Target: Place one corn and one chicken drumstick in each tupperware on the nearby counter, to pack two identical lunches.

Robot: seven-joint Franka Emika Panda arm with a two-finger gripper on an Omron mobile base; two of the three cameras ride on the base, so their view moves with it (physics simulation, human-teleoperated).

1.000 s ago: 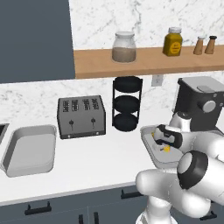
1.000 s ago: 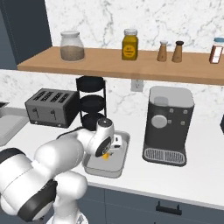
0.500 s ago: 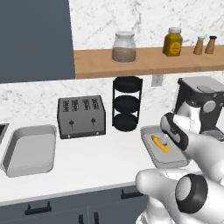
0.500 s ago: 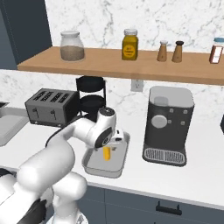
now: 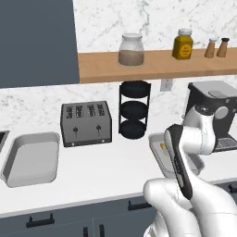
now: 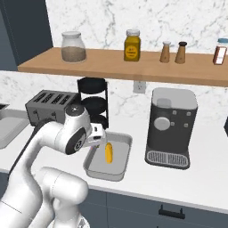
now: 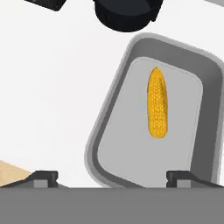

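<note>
Claw (image 7: 112, 175) hangs with fingers apart above the right tray (image 7: 109, 118), where one bare corn (image 7: 157, 103) lies. Left tray (image 5: 30, 159) on the table (image 5: 106, 173) holds nothing; drumsticks and second corn remain.

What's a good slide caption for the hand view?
Open gripper above a tupperware holding one bare corn, beside the black rack on the white counter.

White marble backsplash (image 6: 102, 26), wooden wall shelf (image 5: 152, 65) carrying a glass jar (image 5: 131, 49), amber honey jar (image 6: 132, 45) and shakers (image 6: 173, 52). Dark upper cabinet (image 5: 37, 41) on the left. Toaster (image 5: 86, 123), black three-tier rack (image 5: 134, 109), coffee machine (image 6: 171, 127) below.
</note>
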